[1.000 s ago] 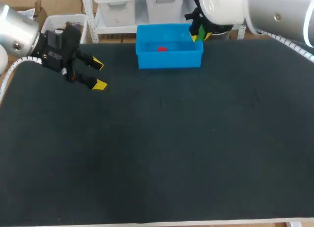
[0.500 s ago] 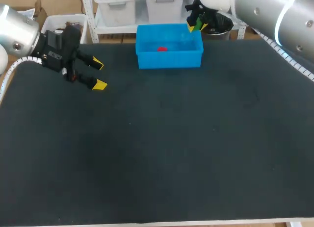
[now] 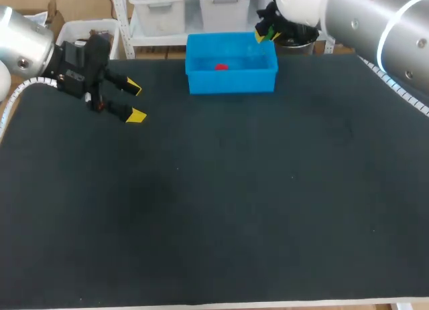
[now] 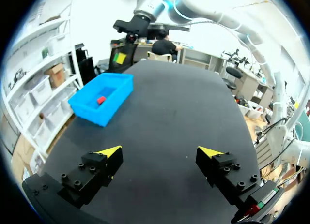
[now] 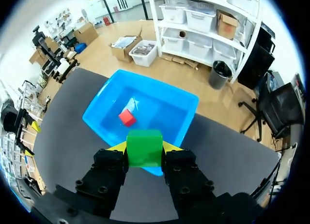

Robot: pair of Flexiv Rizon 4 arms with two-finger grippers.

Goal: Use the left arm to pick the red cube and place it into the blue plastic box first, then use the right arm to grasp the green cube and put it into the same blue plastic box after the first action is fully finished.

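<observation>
My right jaws clamp the small green cube [image 5: 144, 147] over the edge of the blue plastic box [image 5: 162, 115].
It looks light and stiff, and the grip on two flat opposite faces suits it, though its underside is hidden. Beyond it, the small red cube [image 5: 127, 117] lies inside the box. My left jaws gape empty over the black desk [image 3: 221, 203].

Head cam sits high behind the robot, looking down over the whole dark worktop [image 3: 234, 209], with the blue box [image 3: 231, 79] at the far edge. Left wrist cam hangs low by the worktop's left side, looking past its own fingers [image 4: 109, 156] across to that box, well off. Right wrist cam looks steeply down into the same box from close above, so all three share it.
</observation>
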